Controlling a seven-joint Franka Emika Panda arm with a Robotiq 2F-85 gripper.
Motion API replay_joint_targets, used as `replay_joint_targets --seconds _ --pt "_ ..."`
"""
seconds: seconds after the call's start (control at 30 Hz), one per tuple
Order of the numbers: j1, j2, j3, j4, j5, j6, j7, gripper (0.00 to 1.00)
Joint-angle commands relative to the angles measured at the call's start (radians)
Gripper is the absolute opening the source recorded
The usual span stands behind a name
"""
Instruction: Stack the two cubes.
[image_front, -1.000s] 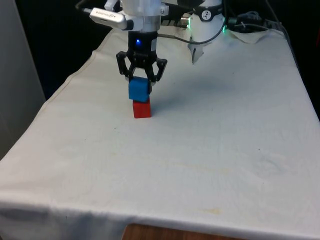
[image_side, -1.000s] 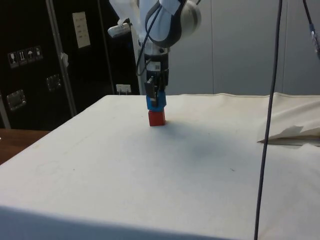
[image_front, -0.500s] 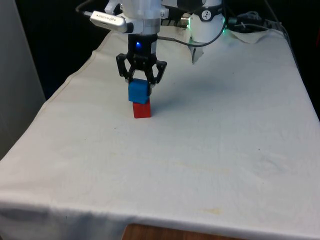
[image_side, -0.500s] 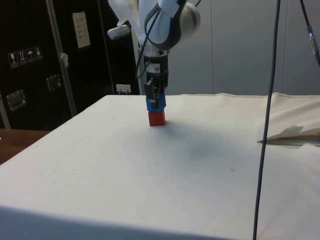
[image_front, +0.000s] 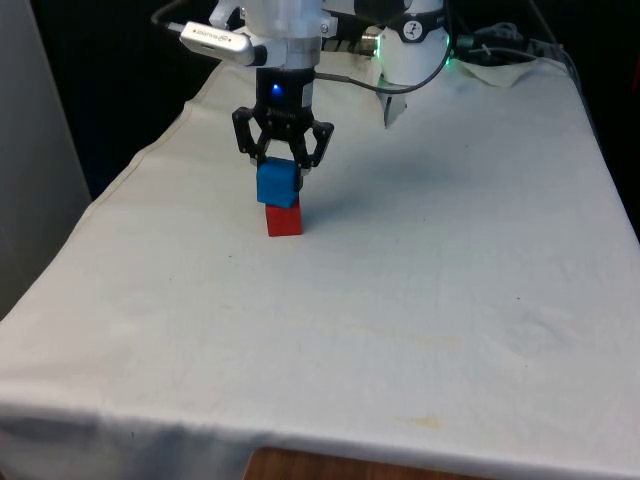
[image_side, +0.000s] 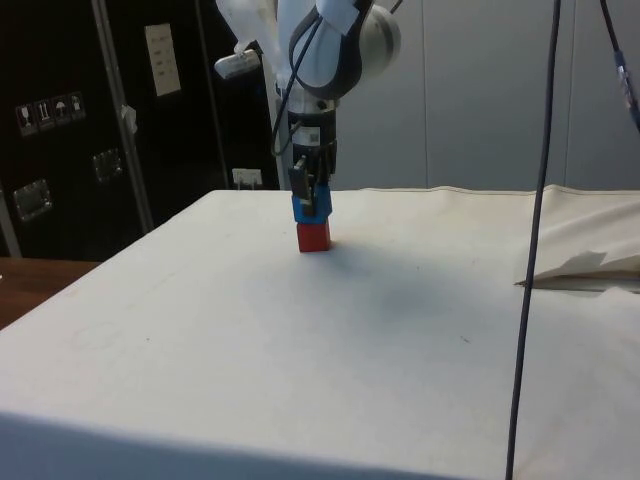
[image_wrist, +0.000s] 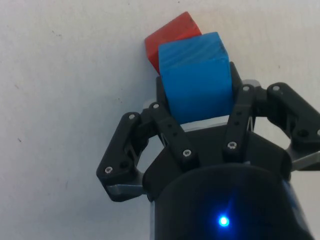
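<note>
White table cloth: spread over the whole table; lightly creased, with faint stains seen on the stretch nearest the front camera, well apart from the pincer.

Red cube: seated on the cloth, directly below the pincer. In the wrist view one corner is seen jutting out from under the blue cube, so the two are not squarely aligned.

Blue cube: resting on top of the red cube, touching it, immediately beneath the pincer. In the side view it is seen stacked above the red cube, with a black finger in front of its upper part.

Pincer: black, two-fingered, pointed straight down over the stack. The fingers are closed, one to each side of the blue cube's top, gripping it by its faces.

Crumpled white cloth: lying on the table beyond the pincer, well apart from the cubes.
</note>
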Motion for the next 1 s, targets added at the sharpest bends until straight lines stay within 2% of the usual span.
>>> replay_joint_targets --seconds 0.0,0.03,0.1,0.13,0.33,0.37,0.4,0.67,0.77,0.97 --pt "0.0 0.001 0.0 0.0 -0.001 0.0 0.0 0.0" --pt "0.0 0.001 0.0 0.0 -0.001 0.0 0.0 0.0" --pt "0.0 0.0 0.0 0.0 0.0 0.0 -0.001 0.17" --pt "0.0 0.001 -0.001 0.0 -0.001 0.0 0.0 0.17" --pt "0.0 0.001 -0.001 0.0 -0.001 0.0 0.0 0.74" --pt "0.0 0.001 -0.001 0.0 -0.001 0.0 0.0 0.97" --pt "0.0 0.001 -0.001 0.0 -0.001 0.0 0.0 1.0" --pt "0.0 0.0 0.0 0.0 0.0 0.0 -0.001 1.0" --pt "0.004 -0.026 -0.007 0.002 -0.007 -0.019 0.002 1.0" --pt "0.004 -0.072 -0.01 0.004 -0.011 -0.057 0.004 1.0"
